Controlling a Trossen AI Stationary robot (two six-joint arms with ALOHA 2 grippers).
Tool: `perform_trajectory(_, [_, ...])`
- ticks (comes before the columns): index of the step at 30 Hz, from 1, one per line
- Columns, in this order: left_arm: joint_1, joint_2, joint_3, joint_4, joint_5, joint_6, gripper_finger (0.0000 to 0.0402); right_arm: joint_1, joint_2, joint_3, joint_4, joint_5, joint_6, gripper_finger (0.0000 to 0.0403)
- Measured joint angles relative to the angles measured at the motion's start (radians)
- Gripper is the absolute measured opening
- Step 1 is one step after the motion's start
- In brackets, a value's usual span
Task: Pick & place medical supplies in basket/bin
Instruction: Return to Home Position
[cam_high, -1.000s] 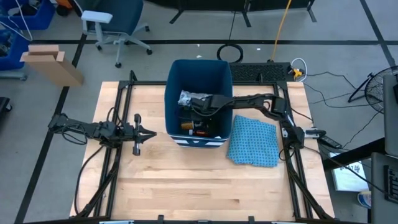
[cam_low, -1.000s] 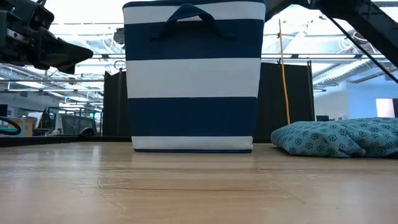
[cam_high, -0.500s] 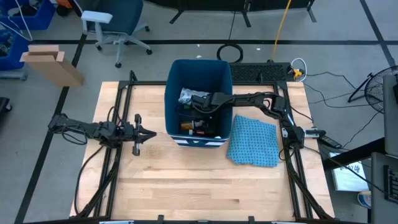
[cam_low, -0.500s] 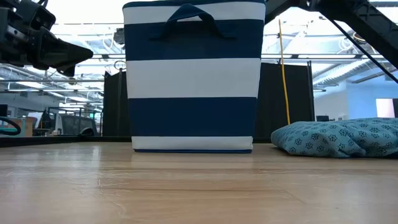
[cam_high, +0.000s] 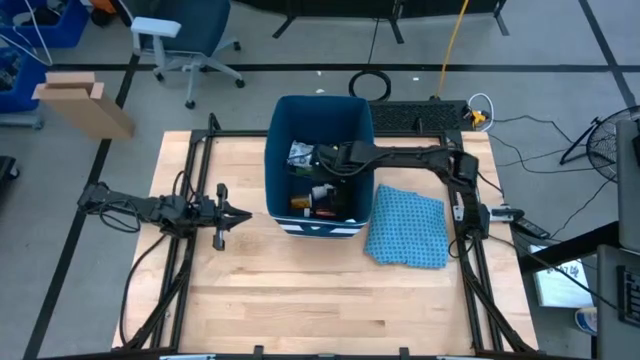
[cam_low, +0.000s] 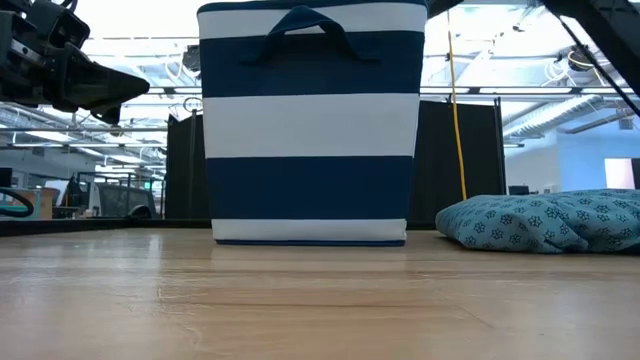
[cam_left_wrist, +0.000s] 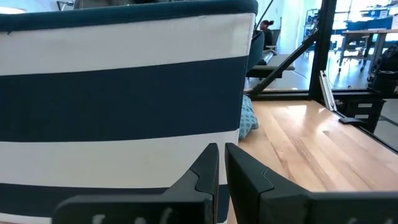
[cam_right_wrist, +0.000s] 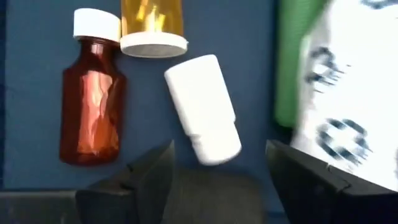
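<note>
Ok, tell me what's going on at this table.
The right gripper hangs open and empty inside the blue bin, above a white bottle, a brown bottle and a green box lying in it. The left gripper waits shut beside the bin. A blue patterned cloth lies on the table next to the bin.

Dark slender arms (cam_high: 130, 205) (looped black cables (cam_high: 150, 268))

Right gripper (cam_high: 322, 160) over blue bin (cam_high: 322, 99), patterned cloth (cam_high: 408, 228) beside

Right pincer (cam_right_wrist: 221, 152) spread wide, left pincer (cam_left_wrist: 221, 150) closed
</note>
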Motion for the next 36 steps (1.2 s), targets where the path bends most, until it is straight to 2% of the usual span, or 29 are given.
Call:
perform_trajectory(8, [0.000, 0.000, 0.000, 0.001, 0.000, 0.000, 0.0033, 0.011, -0.229, 0.000, -0.046, 0.089, 0.049, 0.0247])
perform_trajectory(13, [0.000, 0.000, 0.000, 0.001, -0.001, -0.018, 0.0033, 0.021, -0.405, 0.001, -0.113, 0.099, 0.115, 0.0244])
perform_trajectory(16, [0.000, 0.000, 0.000, 0.002, -0.004, -0.019, 0.0033, 0.033, -0.506, -0.008, -0.143, 0.066, 0.153, 0.0223])
perform_trajectory(19, [0.000, 0.000, 0.000, 0.006, -0.007, 0.010, 0.0033, 0.060, -0.614, -0.052, -0.134, 0.052, 0.173, 0.0177])
perform_trajectory(23, [0.000, 0.000, 0.000, 0.008, -0.011, 0.017, 0.0029, 0.105, -0.780, -0.201, -0.028, 0.051, 0.186, 0.0091])
perform_trajectory(27, [0.000, 0.000, 0.000, 0.009, -0.011, 0.010, 0.0005, 0.175, -0.961, -0.428, 0.162, 0.050, 0.219, 0.0013])
perform_trajectory(36, [-0.001, 0.000, 0.000, 0.009, -0.006, 0.038, 0.0002, 0.306, -1.337, -0.971, 0.582, 0.017, 0.268, 0.0003])
